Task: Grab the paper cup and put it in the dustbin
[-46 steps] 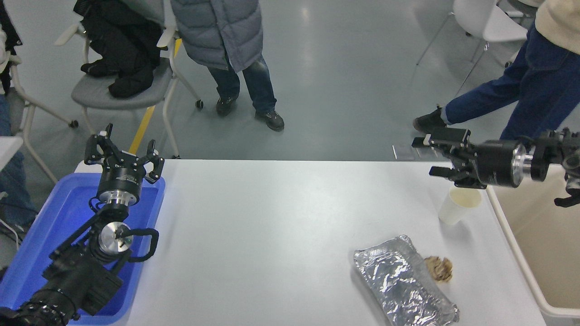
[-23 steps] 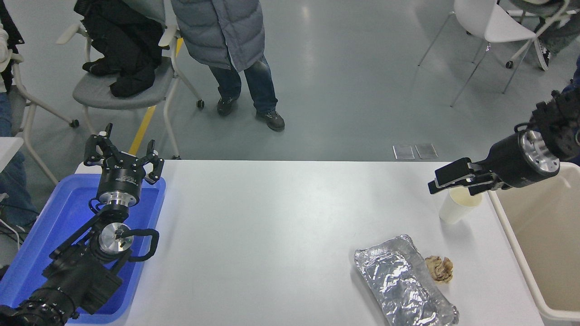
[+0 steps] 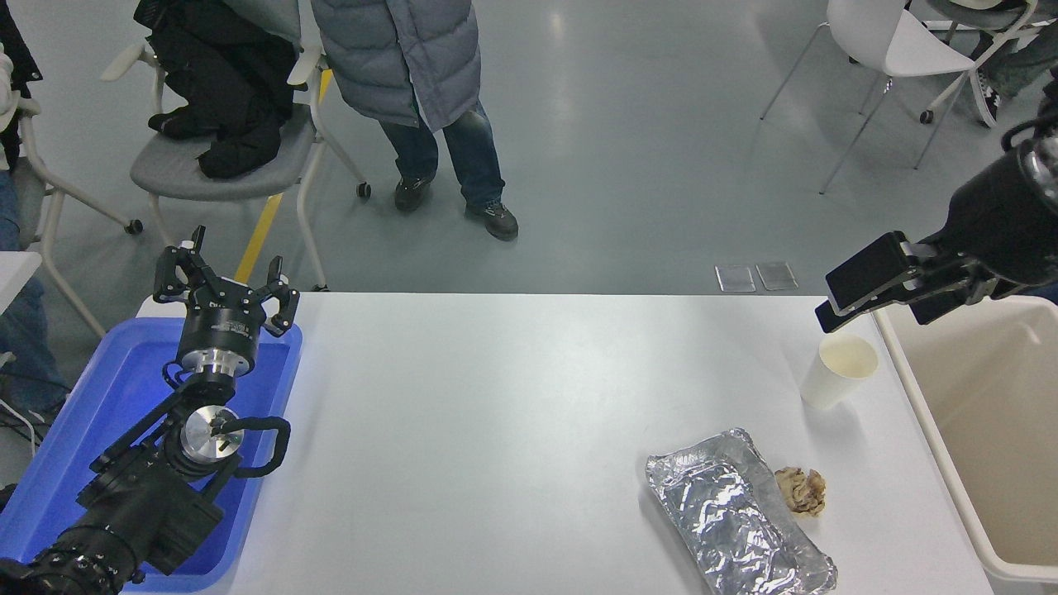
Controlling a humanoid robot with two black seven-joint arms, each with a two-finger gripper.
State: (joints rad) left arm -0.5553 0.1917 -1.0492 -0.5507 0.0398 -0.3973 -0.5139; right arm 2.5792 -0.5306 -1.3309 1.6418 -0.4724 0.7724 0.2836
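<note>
The paper cup (image 3: 835,373) stands upright on the white table (image 3: 529,413) near its right edge, with its cream inside showing. The dustbin (image 3: 984,430) is the large cream-beige bin just right of the table, a short way from the cup. My right gripper (image 3: 876,293) comes in from the right edge. It hangs open and empty above and slightly beyond the cup, apart from it, over the bin's far left corner. My left gripper (image 3: 225,285) is parked open over the blue tray at the lower left.
A silver foil tray (image 3: 736,516) and a small brownish paper wad (image 3: 800,489) lie near the front right of the table. A blue plastic tray (image 3: 99,413) sits at the left edge. A person (image 3: 405,74) and chairs stand beyond the table.
My right gripper has lifted from just over the cup's rim, up and to the right. The cup has stayed in place. A person in jeans has left the top right.
</note>
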